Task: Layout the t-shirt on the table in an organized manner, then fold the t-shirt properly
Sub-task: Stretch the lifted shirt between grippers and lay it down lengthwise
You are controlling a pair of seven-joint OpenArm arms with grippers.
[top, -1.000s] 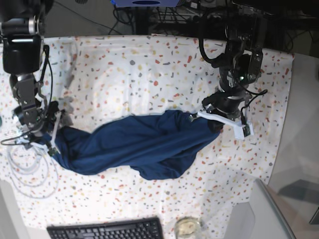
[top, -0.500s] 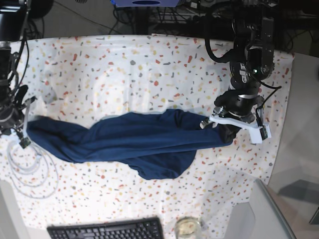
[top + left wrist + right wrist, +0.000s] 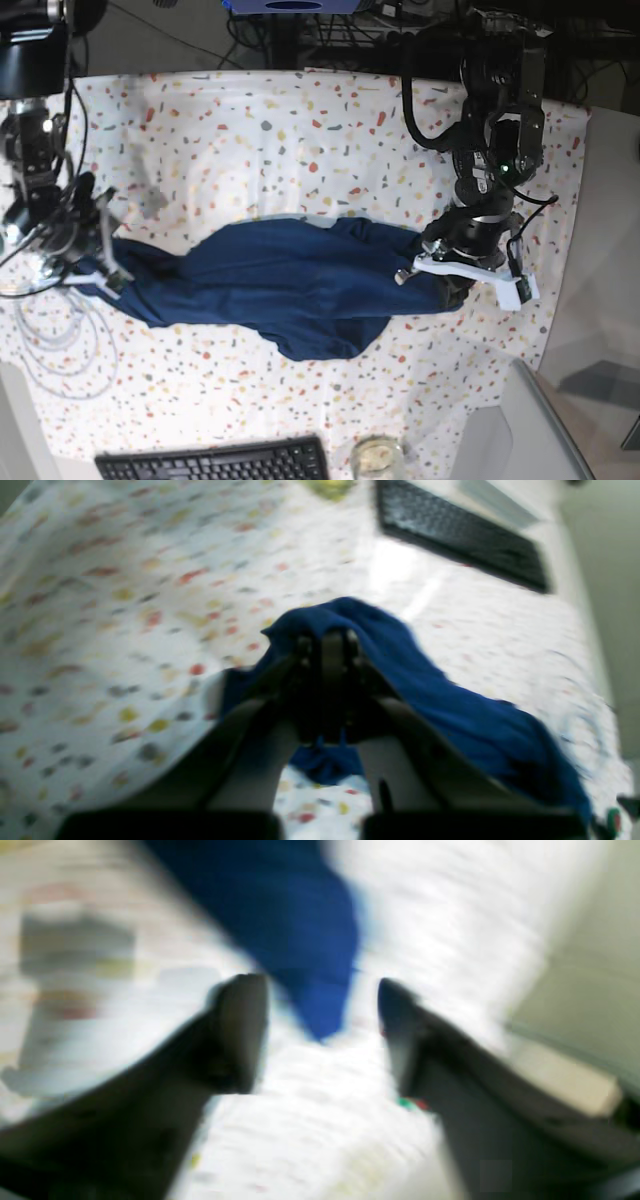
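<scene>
The navy t-shirt (image 3: 290, 285) lies bunched in a long band across the middle of the speckled table (image 3: 300, 130). My left gripper (image 3: 452, 283) holds its right end. In the left wrist view that gripper (image 3: 327, 642) is shut on a fold of the t-shirt (image 3: 450, 705), which trails away behind it. My right gripper (image 3: 98, 265) is at the shirt's left end. The blurred right wrist view shows this gripper (image 3: 317, 985) open, with the tip of the t-shirt (image 3: 280, 905) lying between its dark fingers (image 3: 240, 1030) without being pinched.
A black keyboard (image 3: 210, 462) and a glass (image 3: 375, 457) sit at the table's near edge. A coil of white cable (image 3: 60, 340) lies near my right gripper. A grey panel (image 3: 520, 430) stands at the near right corner.
My right gripper stretched the shirt's left end far left, then came back right and opened, letting the cloth go. The left gripper shifted slightly while keeping its hold.
</scene>
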